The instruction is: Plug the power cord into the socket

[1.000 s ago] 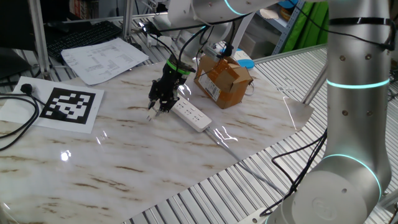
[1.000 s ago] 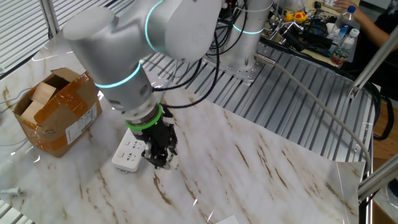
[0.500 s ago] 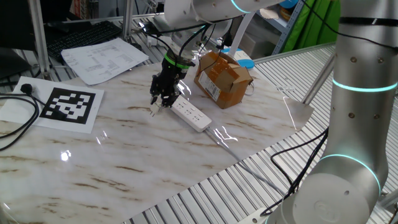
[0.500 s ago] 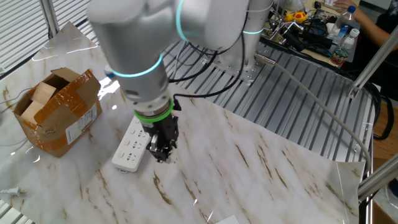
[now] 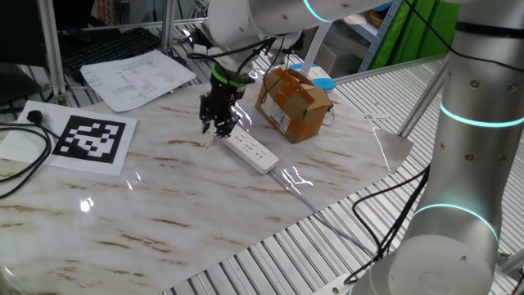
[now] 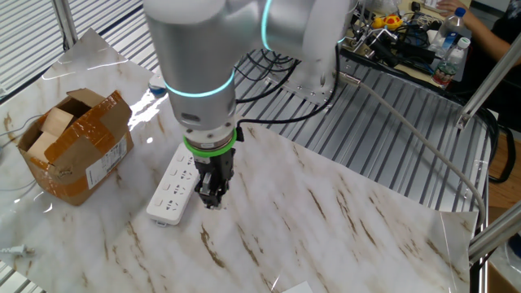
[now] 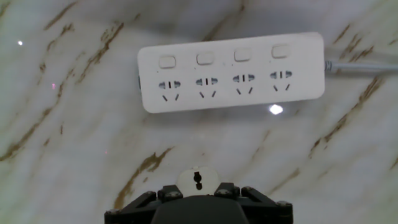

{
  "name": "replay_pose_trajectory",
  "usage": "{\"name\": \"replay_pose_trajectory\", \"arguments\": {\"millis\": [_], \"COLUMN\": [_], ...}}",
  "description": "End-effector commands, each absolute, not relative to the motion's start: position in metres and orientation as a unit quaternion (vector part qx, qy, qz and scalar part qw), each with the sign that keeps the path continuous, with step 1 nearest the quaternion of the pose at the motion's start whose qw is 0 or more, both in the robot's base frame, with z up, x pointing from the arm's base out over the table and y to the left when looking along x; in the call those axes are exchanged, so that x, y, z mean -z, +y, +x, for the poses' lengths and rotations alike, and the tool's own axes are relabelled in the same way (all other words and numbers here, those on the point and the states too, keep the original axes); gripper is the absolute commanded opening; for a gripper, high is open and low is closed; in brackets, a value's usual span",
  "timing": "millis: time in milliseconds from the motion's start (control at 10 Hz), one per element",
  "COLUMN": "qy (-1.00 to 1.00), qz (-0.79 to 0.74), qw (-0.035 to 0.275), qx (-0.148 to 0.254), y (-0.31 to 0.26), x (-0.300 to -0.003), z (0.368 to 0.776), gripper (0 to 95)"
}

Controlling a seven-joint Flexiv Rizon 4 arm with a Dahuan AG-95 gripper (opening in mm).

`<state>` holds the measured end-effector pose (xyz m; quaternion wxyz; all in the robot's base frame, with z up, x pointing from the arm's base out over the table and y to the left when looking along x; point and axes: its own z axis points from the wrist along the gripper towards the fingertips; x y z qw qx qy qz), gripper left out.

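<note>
The socket, a long white power strip (image 7: 230,71) with a row of outlets and switches, lies flat on the marble top. It also shows as the strip (image 5: 252,152) in one fixed view and the strip (image 6: 171,191) in the other. My gripper (image 7: 198,188) hovers just off the strip's long side, pointing down. It is shut on the power cord, a small round white plug piece (image 7: 198,177) with dark marks. The gripper (image 5: 218,129) hangs at the strip's end, and the gripper (image 6: 212,198) sits right beside the strip, slightly above the table.
A brown cardboard box (image 5: 293,102) stands just behind the strip, also seen as the box (image 6: 69,146). A printed marker sheet (image 5: 90,139), loose papers (image 5: 135,75) and a black cable (image 5: 20,176) lie to the left. Slatted metal surfaces (image 6: 366,138) border the marble sheet.
The arm has swung so the wrist stands more upright. The gripper with the plug piece has shifted a little along the strip's side and risen slightly. The strip has not moved.
</note>
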<state>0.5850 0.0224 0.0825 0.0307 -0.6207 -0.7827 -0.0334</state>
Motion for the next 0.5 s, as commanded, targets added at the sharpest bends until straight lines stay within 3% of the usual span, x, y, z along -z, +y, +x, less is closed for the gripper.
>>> {"name": "replay_pose_trajectory", "arguments": {"millis": [100,500], "qy": [-0.787,-0.777], "qz": [-0.616,-0.629], "qw": [0.015,-0.003], "qx": [0.025,0.016], "y": [0.010,-0.011], "x": [-0.084,-0.085], "z": [0.590,0.598], "gripper": [0.0,0.0]}}
